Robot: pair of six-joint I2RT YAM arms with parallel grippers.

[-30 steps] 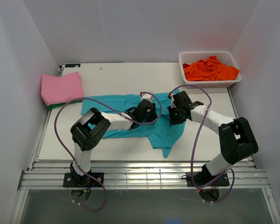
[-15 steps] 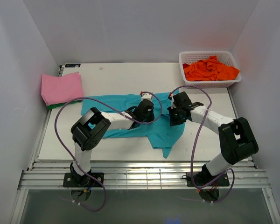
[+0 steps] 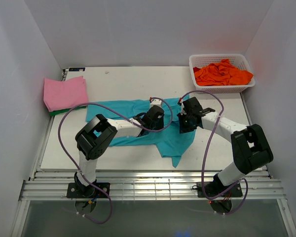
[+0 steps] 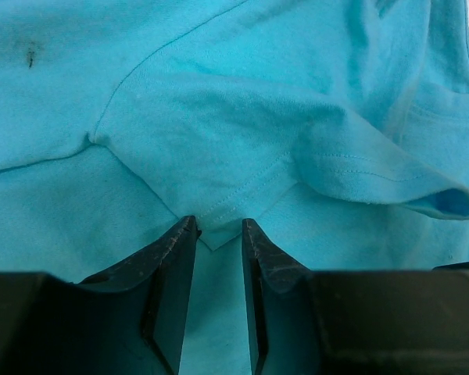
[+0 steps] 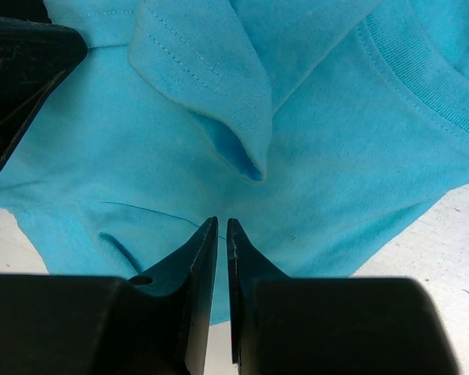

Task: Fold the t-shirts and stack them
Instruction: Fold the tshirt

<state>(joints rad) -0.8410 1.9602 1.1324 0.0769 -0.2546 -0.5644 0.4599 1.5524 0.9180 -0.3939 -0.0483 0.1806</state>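
Note:
A teal t-shirt [image 3: 133,107] lies spread and rumpled across the middle of the table, one sleeve folded over into a loop [image 5: 219,94]. My left gripper [image 3: 156,113] rests low on it. Its jaws stand a little apart [image 4: 219,228], with the stitched corner of a sleeve hem [image 4: 211,219] just at the tips. My right gripper [image 3: 184,123] sits on the shirt's right part. Its fingers [image 5: 222,226] are pressed nearly together, with a crease of the teal cloth running to the tips. A folded pink t-shirt [image 3: 65,93] lies at the far left on a green one [image 3: 56,112].
A white lattice basket [image 3: 198,60] at the back right holds crumpled orange t-shirts [image 3: 222,73]. Purple cables loop from both arms over the shirt. Bare white tabletop [image 3: 128,79] shows behind the shirt, and the table's front edge [image 3: 138,170] lies just before the arm bases.
The left gripper crept slightly farther away along the shirt, and its jaws narrowed a little. The right arm and the shirt stayed put.

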